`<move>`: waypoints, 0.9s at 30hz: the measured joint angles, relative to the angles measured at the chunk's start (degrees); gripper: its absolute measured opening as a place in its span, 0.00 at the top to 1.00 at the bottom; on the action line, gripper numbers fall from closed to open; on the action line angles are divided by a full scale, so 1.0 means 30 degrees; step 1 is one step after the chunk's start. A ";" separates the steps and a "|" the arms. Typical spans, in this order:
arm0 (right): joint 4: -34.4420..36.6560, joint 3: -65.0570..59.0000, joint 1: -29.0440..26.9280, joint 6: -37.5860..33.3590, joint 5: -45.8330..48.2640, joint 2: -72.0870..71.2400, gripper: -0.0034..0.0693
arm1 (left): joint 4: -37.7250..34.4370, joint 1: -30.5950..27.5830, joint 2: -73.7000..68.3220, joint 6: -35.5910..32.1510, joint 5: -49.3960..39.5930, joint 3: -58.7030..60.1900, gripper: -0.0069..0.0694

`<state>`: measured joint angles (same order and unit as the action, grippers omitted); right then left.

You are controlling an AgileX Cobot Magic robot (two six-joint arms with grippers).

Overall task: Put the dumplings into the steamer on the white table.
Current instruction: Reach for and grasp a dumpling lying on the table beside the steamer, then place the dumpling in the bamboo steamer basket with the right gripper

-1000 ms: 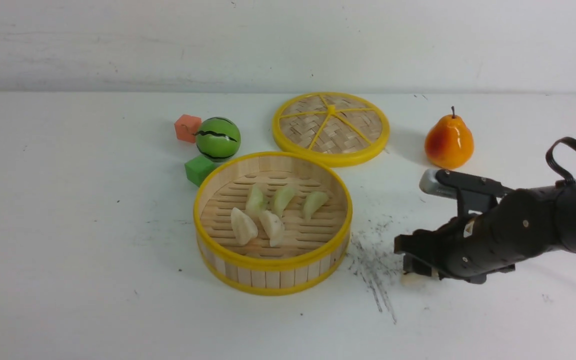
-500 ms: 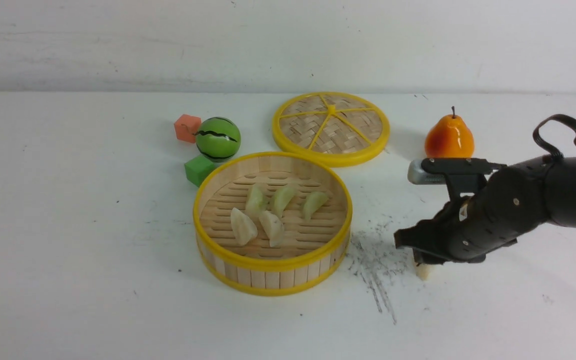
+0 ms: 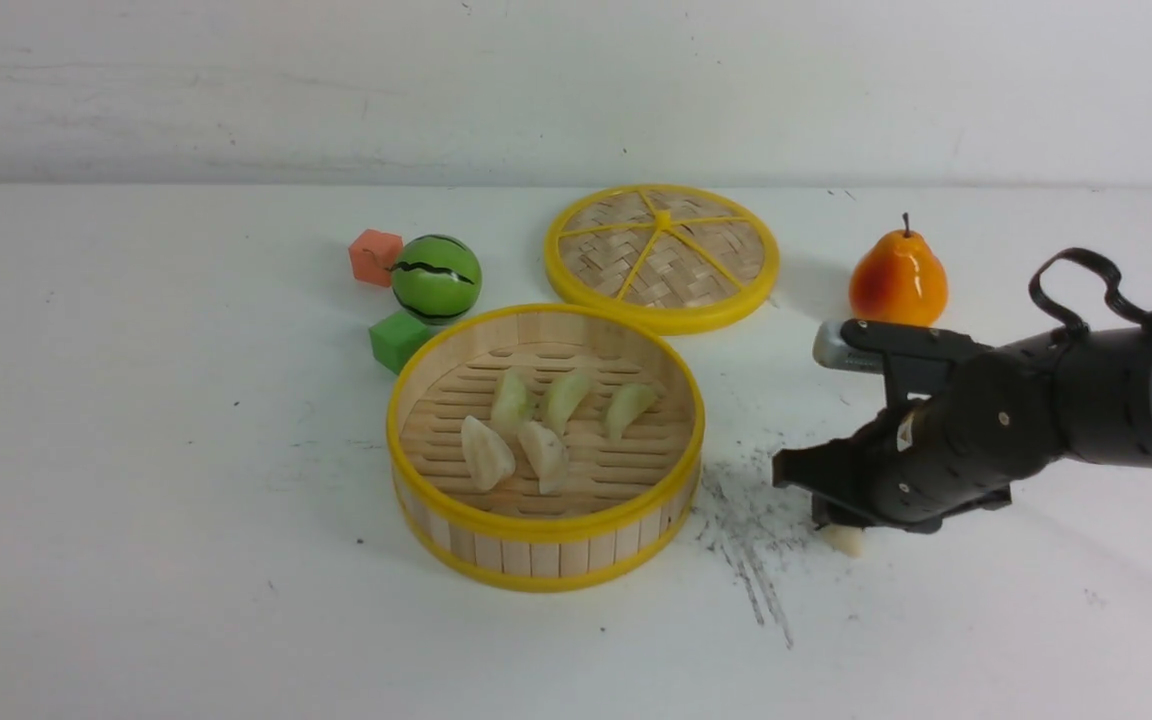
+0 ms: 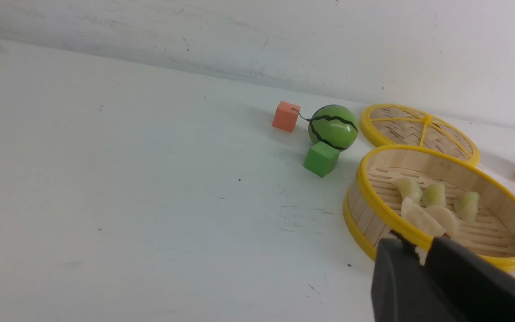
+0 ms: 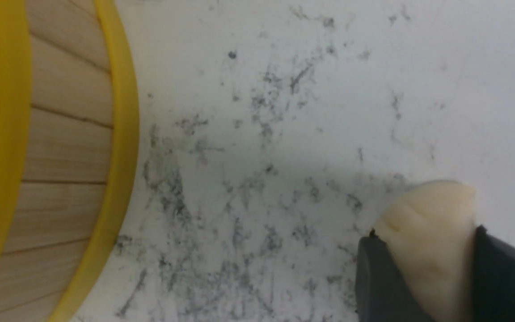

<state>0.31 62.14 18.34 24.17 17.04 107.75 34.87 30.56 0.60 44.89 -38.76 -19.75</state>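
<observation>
steamer point(image 3: 546, 555) is showing matt pale wood slats, smooth yellow rims | lid point(image 3: 661, 255) is showing woven bamboo strips | pear point(image 3: 898, 285) and watermelon ball point(image 3: 436, 277) are shining glossy | white table point(image 3: 136, 450) is looking matt, scuffed | cream dumpling point(image 5: 423, 232) is looking matt, ridged

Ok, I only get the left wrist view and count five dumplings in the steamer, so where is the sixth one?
Observer: The sixth dumpling, cream-white, is pinched between the right gripper's fingers.
Operator: Where is that from the steamer?
Observer: On the robot's right of the steamer, apart from it, over grey scuff marks on the white table.
Operator: Is it lifted?
Observer: Cannot tell; the front view shows it low, close to the tabletop.
</observation>
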 joint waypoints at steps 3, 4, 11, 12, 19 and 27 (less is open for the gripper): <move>-0.0104 0.0339 0.0206 -0.0613 0.1339 -0.0792 0.62 | 0.0023 0.0000 0.0000 0.0000 0.0000 0.0000 0.79; -0.0104 0.0733 0.0447 -0.0931 0.1806 -0.1379 0.62 | 0.0023 0.0000 0.0000 0.0000 0.0031 0.0000 0.79; 0.1860 0.4339 0.3308 -0.3322 0.2044 -0.2639 0.62 | 0.0068 0.0000 0.0000 0.0000 0.0213 0.0000 0.79; 0.2165 0.4730 0.3727 -0.3468 0.1717 -0.2252 0.62 | 0.0068 0.0000 0.0000 0.0000 0.0213 0.0000 0.79; 0.3127 0.6017 0.4632 -0.2865 -0.0034 0.2040 0.62 | 0.0068 0.0000 0.0000 0.0000 0.0213 0.0000 0.78; 0.4956 0.6207 0.4596 -0.2673 -0.0367 0.2873 0.54 | 0.0068 0.0000 0.0000 0.0000 0.0222 0.0000 0.77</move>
<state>15.18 80.76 32.13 16.15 15.94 116.37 35.07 30.56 0.60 44.89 -38.10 -19.75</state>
